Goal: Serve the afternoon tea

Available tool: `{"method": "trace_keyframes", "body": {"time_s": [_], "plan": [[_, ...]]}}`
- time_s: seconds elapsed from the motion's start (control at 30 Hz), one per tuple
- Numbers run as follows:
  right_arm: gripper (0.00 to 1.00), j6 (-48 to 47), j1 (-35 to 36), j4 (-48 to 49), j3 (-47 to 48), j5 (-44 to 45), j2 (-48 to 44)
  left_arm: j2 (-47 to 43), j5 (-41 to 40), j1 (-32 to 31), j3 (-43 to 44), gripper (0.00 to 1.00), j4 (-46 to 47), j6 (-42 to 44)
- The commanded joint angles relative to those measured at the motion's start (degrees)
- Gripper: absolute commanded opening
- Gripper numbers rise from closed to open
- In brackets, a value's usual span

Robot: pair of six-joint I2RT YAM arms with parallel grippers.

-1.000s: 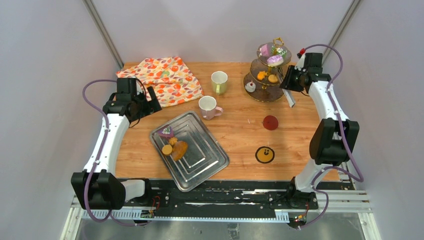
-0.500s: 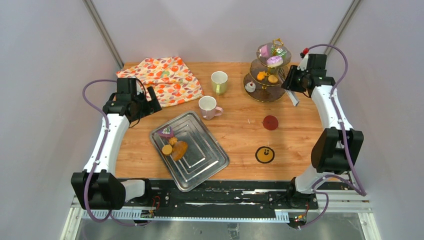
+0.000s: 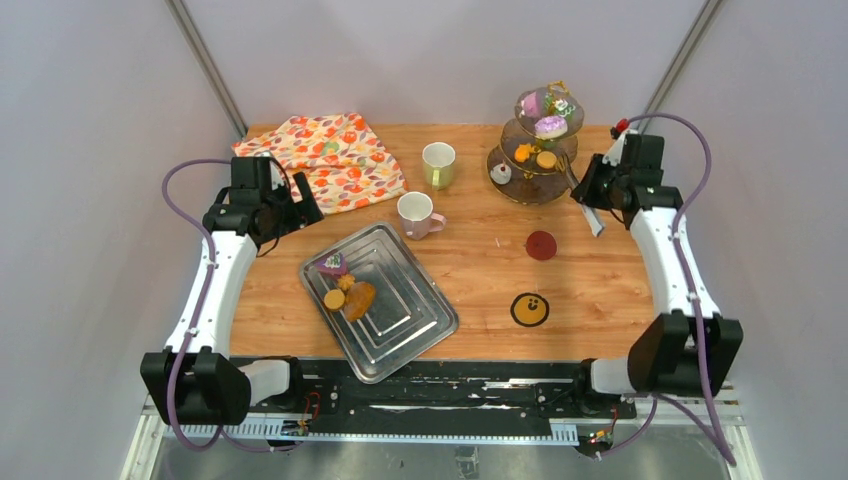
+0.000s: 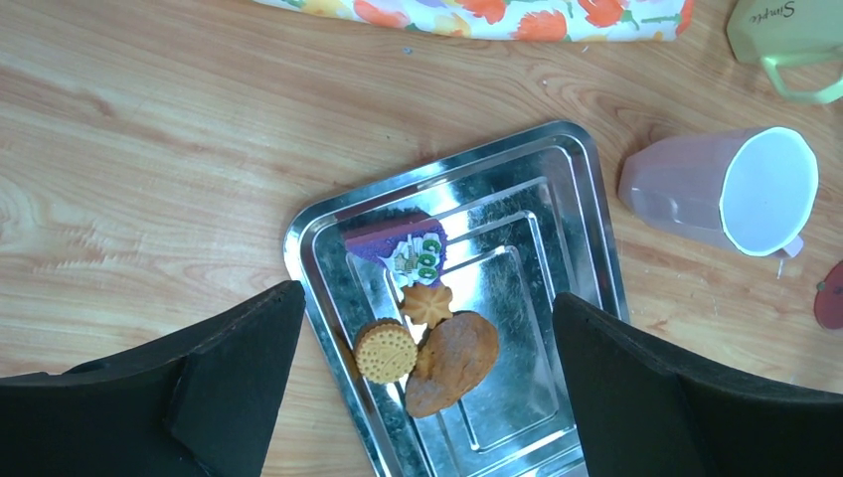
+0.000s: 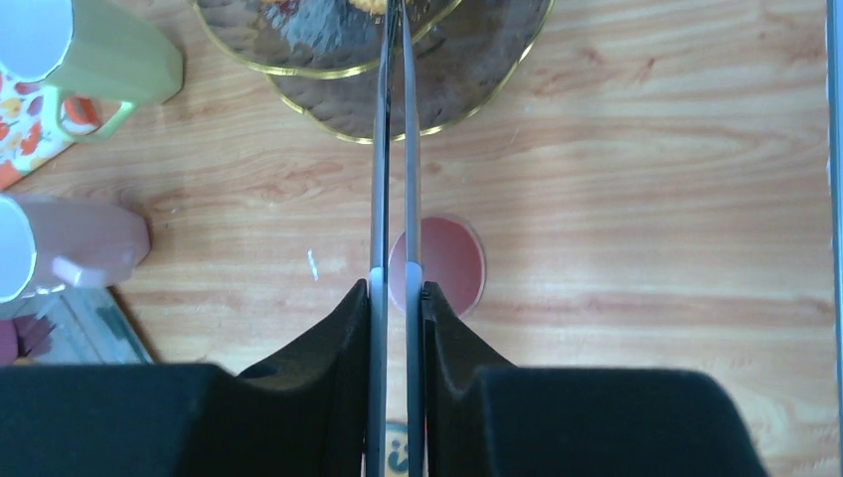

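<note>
A metal tray (image 3: 420, 330) holds a purple cake (image 3: 331, 264), two small cookies (image 3: 334, 299) and a brown pastry (image 3: 360, 299); they also show in the left wrist view (image 4: 386, 350). A pink mug (image 3: 415, 213) and a pale-green mug (image 3: 438, 163) stand behind the tray. A tiered stand (image 3: 520, 190) carries more pastries (image 3: 551, 124). My left gripper (image 3: 295, 210) hangs open and empty above the tray (image 4: 557, 199). My right gripper (image 3: 592, 195) is shut on long metal tongs (image 5: 395, 149), whose closed tips point at the stand's middle plate.
An orange floral cloth (image 3: 330, 160) lies at the back left. A red coaster (image 3: 541, 245) and a yellow smiley coaster (image 3: 529, 309) lie on the wood right of the tray. Grey walls close in on both sides.
My right arm has swung right and drawn the tongs back from the stand. The left arm has barely moved.
</note>
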Motion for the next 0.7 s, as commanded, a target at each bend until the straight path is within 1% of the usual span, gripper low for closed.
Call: {"method": "trace_keyframes", "body": {"time_s": [0.0,0.17,0.27,0.37,0.47,0.6,0.67], "plan": [[0.07,2.6,0.3,-1.5,-6.5,-1.4,-10.2,-0.9,1.6,0.4,-0.6,1.0,0.4,0.1],[0.07,2.9,2.4,-3.9,-11.2,-3.7,-21.0,-0.6,2.6,0.4,-0.7,1.0,1.0,-0.3],[0.09,1.8,6.9,-6.7,-12.5,-3.0,-26.3,-0.6,2.7,0.3,-0.3,1.0,1.3,-0.5],[0.1,1.7,17.5,-8.8,-13.2,-1.4,-28.1,-0.4,2.6,0.4,0.0,1.0,1.3,-0.5],[0.12,3.0,32.5,-8.2,-13.8,2.3,-26.9,-0.2,2.5,0.4,0.1,1.0,1.4,-1.1],[0.16,2.9,52.0,-4.2,-13.3,8.7,-20.8,-0.1,3.0,0.4,-0.6,1.0,1.6,-2.4],[0.19,1.5,58.9,-1.8,-11.9,11.1,-16.2,-0.4,2.8,0.4,-0.7,1.0,1.6,-2.4]]}}
